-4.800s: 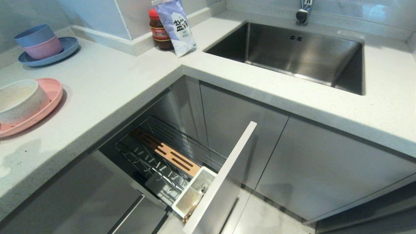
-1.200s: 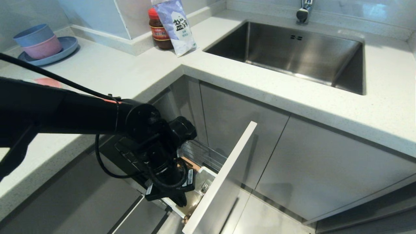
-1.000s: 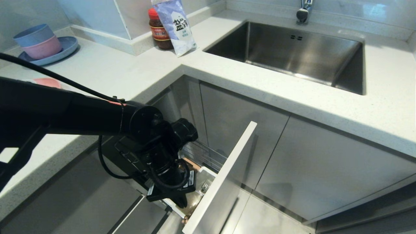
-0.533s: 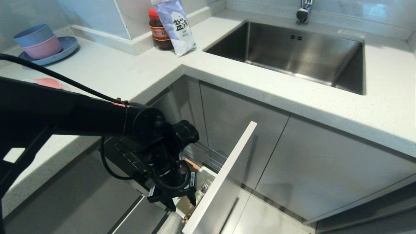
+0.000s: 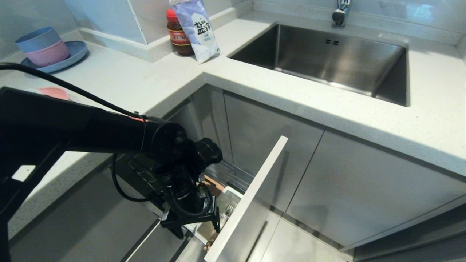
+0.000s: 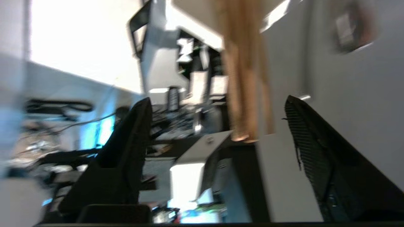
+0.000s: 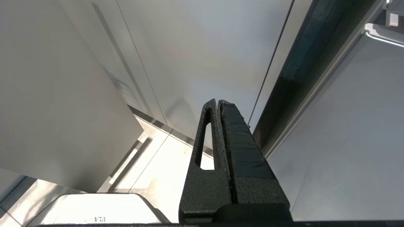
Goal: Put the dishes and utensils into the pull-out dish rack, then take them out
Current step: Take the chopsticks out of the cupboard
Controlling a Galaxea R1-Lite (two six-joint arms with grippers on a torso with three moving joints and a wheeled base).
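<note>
White counter corner, pull-out dish rack (image 5: 233, 174) drawn out below it. My left gripper (image 5: 198, 230) hangs over the cutlery cup (image 5: 225, 203), fingers (image 6: 132, 148) spread wide, holding nothing; chopsticks (image 6: 244, 72) stand between them, nearer one finger. Right gripper (image 7: 218, 105) parked by the cabinets, fingers pressed together.

Pink plate (image 5: 54, 92) – blue plate (image 5: 74, 54) – light wooden chopsticks (image 6: 246, 72) – black left end effector (image 5: 198, 230).

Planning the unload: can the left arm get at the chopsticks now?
Probably yes. The left gripper hangs over the cutlery cup, jaws open, and the chopsticks stand between them with nothing seen blocking.
</note>
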